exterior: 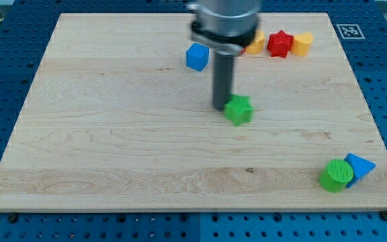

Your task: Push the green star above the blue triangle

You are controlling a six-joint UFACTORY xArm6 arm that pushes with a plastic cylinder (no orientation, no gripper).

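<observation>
The green star (238, 109) lies near the middle of the wooden board. My tip (221, 107) stands right against the star's left side. The blue triangle (360, 165) lies at the view's bottom right, touching a green cylinder (336, 175) on its left. The star is well to the upper left of the triangle.
A blue cube (197, 56) lies left of the rod near the view's top. A yellow block (255, 43), a red star (279, 44) and a second yellow block (302, 44) sit in a row at the top right. The board's right edge (375, 121) is close to the triangle.
</observation>
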